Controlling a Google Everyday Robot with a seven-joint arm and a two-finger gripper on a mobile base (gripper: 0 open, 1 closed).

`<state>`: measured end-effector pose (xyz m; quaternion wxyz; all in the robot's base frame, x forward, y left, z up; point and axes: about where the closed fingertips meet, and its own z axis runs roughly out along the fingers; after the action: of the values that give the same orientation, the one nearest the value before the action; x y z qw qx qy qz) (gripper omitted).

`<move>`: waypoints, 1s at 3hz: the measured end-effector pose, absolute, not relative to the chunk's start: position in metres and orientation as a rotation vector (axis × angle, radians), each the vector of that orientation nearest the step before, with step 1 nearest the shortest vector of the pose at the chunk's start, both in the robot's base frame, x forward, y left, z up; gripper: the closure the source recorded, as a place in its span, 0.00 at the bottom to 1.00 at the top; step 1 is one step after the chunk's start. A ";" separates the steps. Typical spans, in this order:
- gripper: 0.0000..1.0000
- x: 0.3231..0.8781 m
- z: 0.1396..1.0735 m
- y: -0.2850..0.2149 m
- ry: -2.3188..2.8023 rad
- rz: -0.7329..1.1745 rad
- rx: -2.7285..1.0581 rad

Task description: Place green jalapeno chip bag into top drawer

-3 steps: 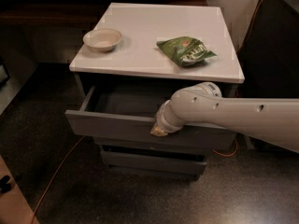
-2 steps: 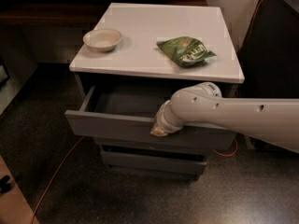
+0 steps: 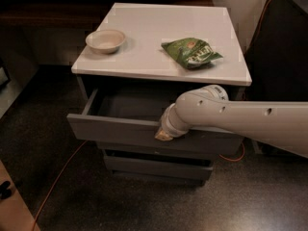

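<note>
Grey top drawer [image 3: 115,129] front, pincer [image 3: 163,134] unmoved

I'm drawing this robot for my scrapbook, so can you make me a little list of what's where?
Bag: green chip bag lies on the white cabinet top, right side
Bowl: beige bowl on the same top, left side, apart from the bag
Drawer: top drawer pulled open, no bag inside
Gripper: gripper at the upper edge of the drawer's front, right of middle
Floor: orange cable
Job: bag not yet in the drawer
</note>
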<state>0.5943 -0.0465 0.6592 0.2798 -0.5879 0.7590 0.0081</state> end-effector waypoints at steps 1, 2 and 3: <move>1.00 0.594 0.659 -0.046 2.035 0.022 -1.576; 1.00 0.594 0.659 -0.046 2.035 0.022 -1.576; 0.98 0.594 0.660 -0.046 2.035 0.022 -1.576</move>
<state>0.5941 -0.0464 0.6596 0.2798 -0.5878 0.7590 0.0082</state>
